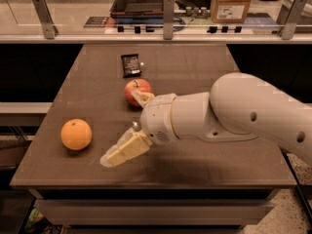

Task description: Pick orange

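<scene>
The orange is round and yellow-orange and sits near the table's left front edge. My gripper is open and empty, just right of the orange and a short gap away from it. One cream finger points down-left over the table toward the orange. The other finger reaches up beside the red apple. The white arm comes in from the right.
The brown table also holds a black snack packet behind the apple. A railed counter with a dark tray and a cardboard box runs along the back. The table's front edge is close below the gripper.
</scene>
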